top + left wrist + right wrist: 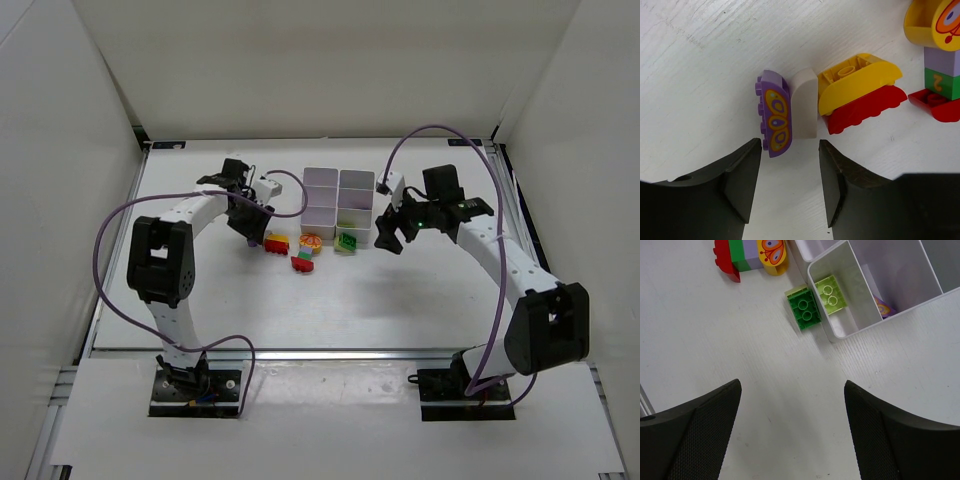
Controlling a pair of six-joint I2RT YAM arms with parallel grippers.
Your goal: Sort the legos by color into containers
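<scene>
Just beyond the left gripper point(790, 160), jaws parted and empty, a purple lego point(775, 114) and a pale lego point(805, 102) lie touching, in line with the gap. Well ahead of the right gripper point(792, 387), also spread and empty, a dark green lego point(804, 310) lies against the containers point(838, 334).

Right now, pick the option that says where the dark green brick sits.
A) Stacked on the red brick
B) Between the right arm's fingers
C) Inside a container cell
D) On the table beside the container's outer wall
D: the right wrist view shows the dark green brick on the table just outside the containers, while the light green brick lies inside the cell.
</scene>
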